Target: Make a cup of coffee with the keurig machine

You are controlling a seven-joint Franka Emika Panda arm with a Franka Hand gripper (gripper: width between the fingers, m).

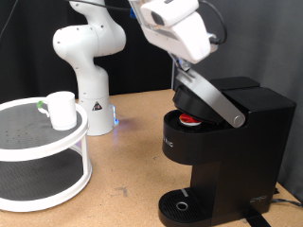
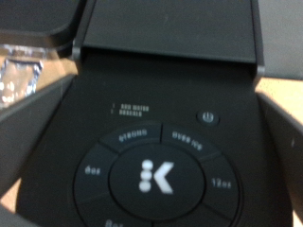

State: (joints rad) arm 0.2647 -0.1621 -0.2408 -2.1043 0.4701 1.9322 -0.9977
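The gripper (image 1: 192, 68) was positioned directly above the raised lid (image 1: 210, 97) of the keurig machine (image 1: 222, 151), at or just touching the lid's upper end; whether its fingers were spread or pressed together could not be determined, as the hand's white housing hid them in the exterior view and they did not appear in the wrist view. Beneath the gripper, the lid stood tilted open, and a pod with a red top (image 1: 190, 119) sat in the brew chamber below it. The wrist view showed the round button panel (image 2: 156, 177) and the power button (image 2: 207, 117), blurred, with lettering barely legible. Judged from this, the lid-closing step was in hand, the pod being already loaded; that step would call for a downward push on the lid until it seats. The cup (image 1: 61, 109) stood well away from the gripper, on the top tier of a white round shelf (image 1: 38, 161) resting on the counter (image 1: 128, 161), and the drip tray (image 1: 182, 206) below the machine's spout held nothing. The machine's near bottom edge was cut off by the frame edge.
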